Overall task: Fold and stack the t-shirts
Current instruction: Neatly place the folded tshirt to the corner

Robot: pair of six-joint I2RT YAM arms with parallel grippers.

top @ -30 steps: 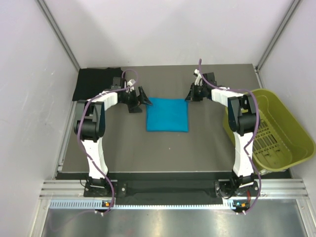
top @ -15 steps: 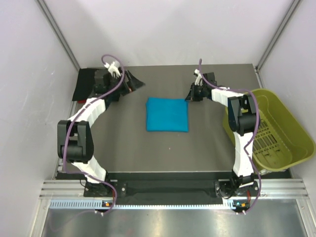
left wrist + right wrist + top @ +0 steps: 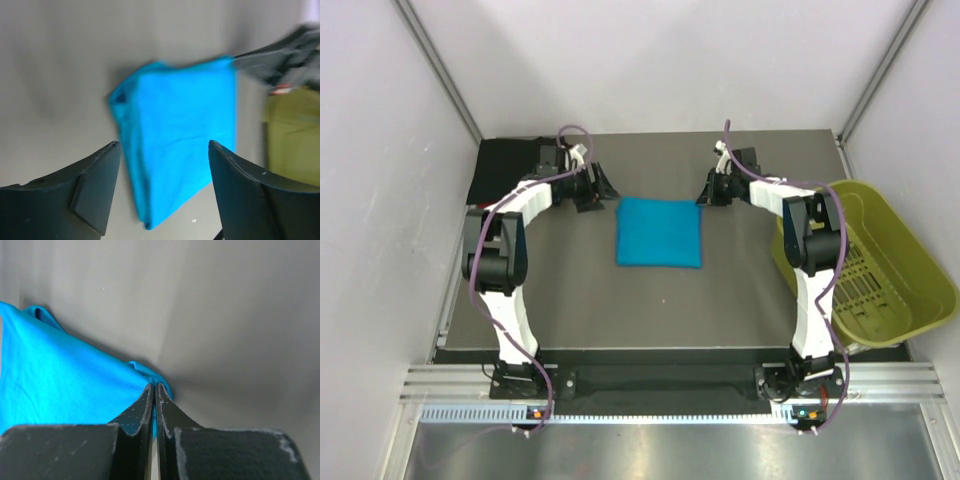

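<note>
The teal-blue t-shirt (image 3: 658, 232) lies folded into a rectangle in the middle of the table. It also shows in the left wrist view (image 3: 180, 135) and the right wrist view (image 3: 65, 385). My left gripper (image 3: 602, 188) is open and empty, a little above the table just off the shirt's far left corner; the shirt shows between its fingers (image 3: 95, 185). My right gripper (image 3: 706, 190) is shut on the shirt's far right corner (image 3: 155, 387). The black t-shirt (image 3: 505, 165) lies at the far left corner. A bit of red cloth shows under its front edge.
The yellow-green plastic bin (image 3: 880, 260) stands off the table's right edge, tilted; it shows blurred in the left wrist view (image 3: 290, 135). White walls enclose the table on three sides. Grey tabletop (image 3: 650, 310) lies in front of the teal shirt.
My left gripper swung back over the black shirt at the far left, then returned to the teal shirt's far left corner. The right gripper and the shirt have not moved.
</note>
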